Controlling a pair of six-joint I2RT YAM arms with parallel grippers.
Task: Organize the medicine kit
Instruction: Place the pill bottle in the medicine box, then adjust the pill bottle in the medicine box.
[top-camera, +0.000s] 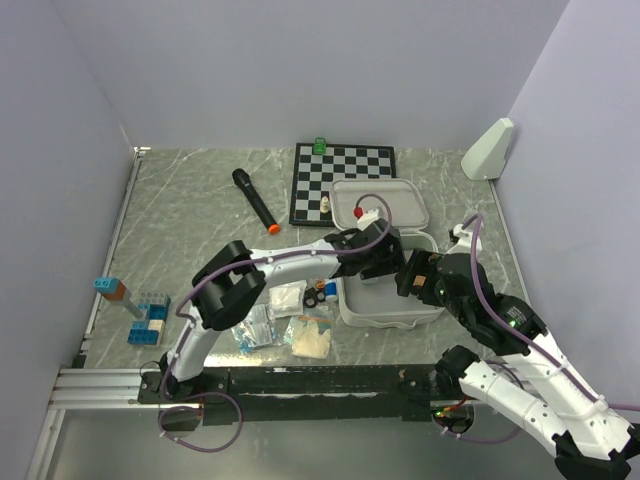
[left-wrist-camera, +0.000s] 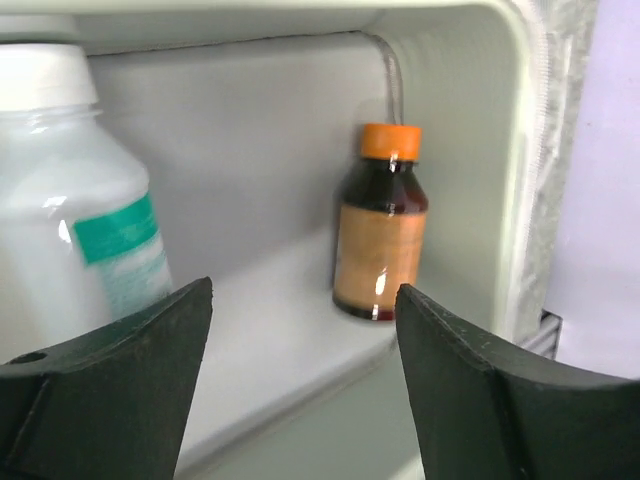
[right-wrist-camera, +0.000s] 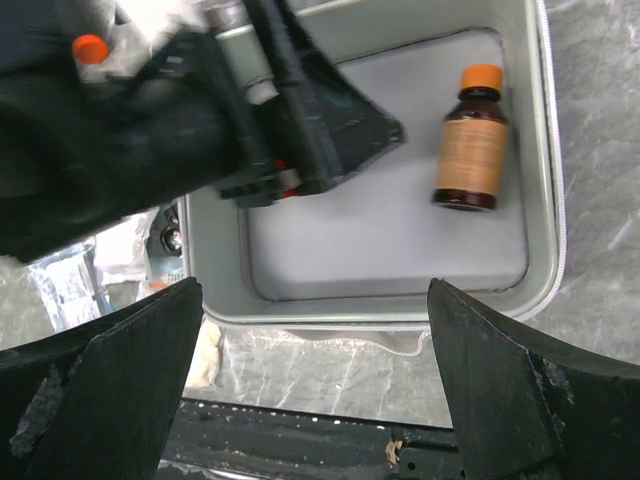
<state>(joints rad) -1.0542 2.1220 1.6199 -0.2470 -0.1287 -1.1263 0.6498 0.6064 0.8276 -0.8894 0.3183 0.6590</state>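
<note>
Soft, even overhead light, bright with no harsh shadows, faint shade under the arms beside the medicine kit (top-camera: 385, 318), small glints on the amber bottle (left-wrist-camera: 380, 240) inside the kit, white bottle (left-wrist-camera: 70, 200) beside it soft and slightly blurred, left arm (right-wrist-camera: 130, 130) over the kit smeared by motion blur

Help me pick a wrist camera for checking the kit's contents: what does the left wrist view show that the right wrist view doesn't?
Only the left wrist view: a white bottle with a green label, shown plainly beside the left gripper's open fingers. Only the right wrist view: the left arm reaching over the medicine kit, packets on the marbled table beside it, and the right gripper's wide-open fingers. Both: the amber bottle with an orange cap, inside the kit near a side wall.
</note>
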